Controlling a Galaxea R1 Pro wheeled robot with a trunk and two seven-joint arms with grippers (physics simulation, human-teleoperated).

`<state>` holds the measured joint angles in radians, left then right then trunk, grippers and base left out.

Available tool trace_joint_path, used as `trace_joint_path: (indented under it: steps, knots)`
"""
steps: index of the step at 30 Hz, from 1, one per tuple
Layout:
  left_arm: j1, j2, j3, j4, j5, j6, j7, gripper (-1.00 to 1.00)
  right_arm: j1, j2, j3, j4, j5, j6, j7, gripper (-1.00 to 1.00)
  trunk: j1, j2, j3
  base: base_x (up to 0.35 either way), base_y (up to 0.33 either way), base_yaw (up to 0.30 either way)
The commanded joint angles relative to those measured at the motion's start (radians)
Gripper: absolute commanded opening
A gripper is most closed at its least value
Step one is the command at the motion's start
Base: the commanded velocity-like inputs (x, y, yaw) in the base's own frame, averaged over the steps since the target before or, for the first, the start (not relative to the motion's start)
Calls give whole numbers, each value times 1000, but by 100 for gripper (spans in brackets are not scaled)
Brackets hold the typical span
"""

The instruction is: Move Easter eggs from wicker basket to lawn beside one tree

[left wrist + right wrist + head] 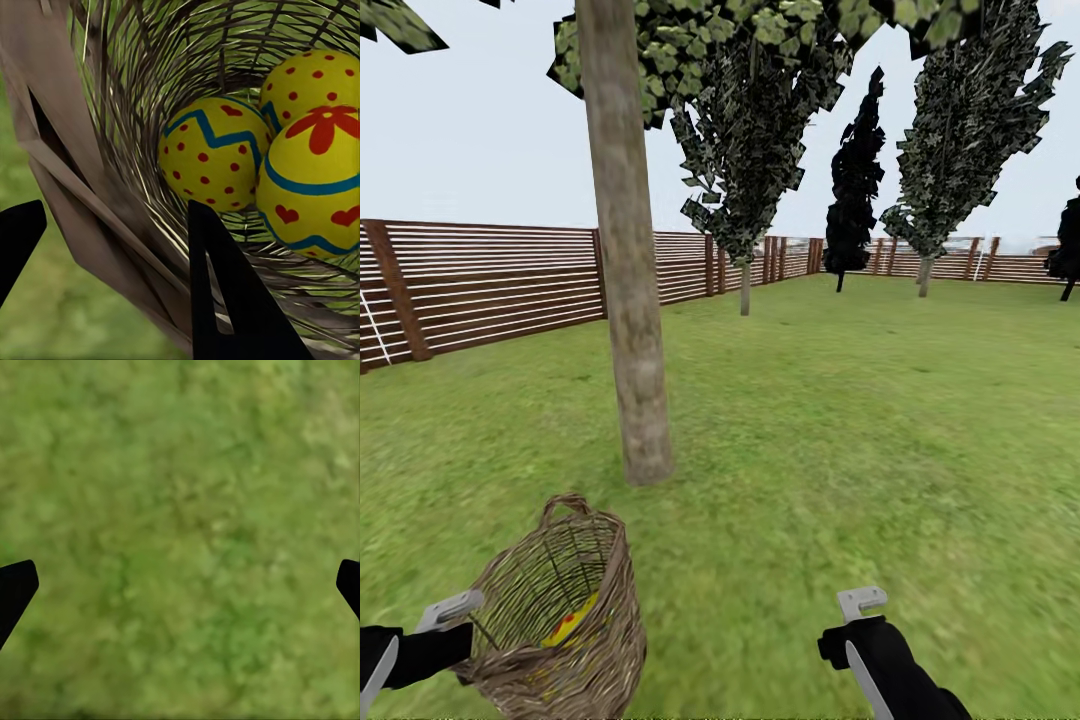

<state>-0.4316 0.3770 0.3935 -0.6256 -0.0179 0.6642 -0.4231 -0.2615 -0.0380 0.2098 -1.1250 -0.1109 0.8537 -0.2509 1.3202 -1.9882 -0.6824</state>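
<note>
**A:** ok so where's everything sitting?

**B:** The wicker basket (560, 610) is tipped over toward the left arm, low at the left in the head view, with the tree (625, 260) trunk just behind it on the lawn (840, 420). You can see a bit of yellow through the weave from up there.

**A:** and the eggs?

**B:** All three Easter eggs (214, 154) are inside the basket, bunched together and touching, down near the base. Left wrist view looks right into the opening: yellow shells, red dots and hearts, blue zigzag and bands.

**A:** left gripper doing what?

**B:** The left gripper (112, 247) has the basket's rim wall between its jaws, one finger (225, 292) inside the basket, the other outside. Looks clamped on the wicker.

**A:** right one?

**B:** The right gripper (180, 585) is hanging over bare grass, jaws spread wide apart, nothing in them. In the head view it's low at the right, well apart from the basket.

**A:** background?

**B:** Brown slat fence (490, 280) around the garden, a few dark cone-shaped trees (855, 180) further back.
</note>
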Motion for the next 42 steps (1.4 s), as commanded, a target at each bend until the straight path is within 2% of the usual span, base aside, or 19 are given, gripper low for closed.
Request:
trace_joint_path:
  steps: [1, 31, 37, 42]
  knots:
    - [-1, -3, 5, -2, 7, 8, -5, -100, -1, -1, 4, -1, -10, 3, -10, 100, 4, -8, -4, 0, 0, 0]
    - [-1, -9, 5, -2, 7, 8, -5, -100, -1, 0, 5, 0, -9, 4, -13, 100, 119, -218, -98, 0, 0, 0]
    - [-2, -12, 5, -3, 7, 8, -5, -100, -1, -1, 5, 0, -9, 4, -13, 100, 119, -218, -98, 0, 0, 0]
    - [-2, -13, 5, -2, 7, 8, -5, -100, -1, -1, 5, 0, -9, 4, -13, 100, 138, -253, -114, 0, 0, 0]
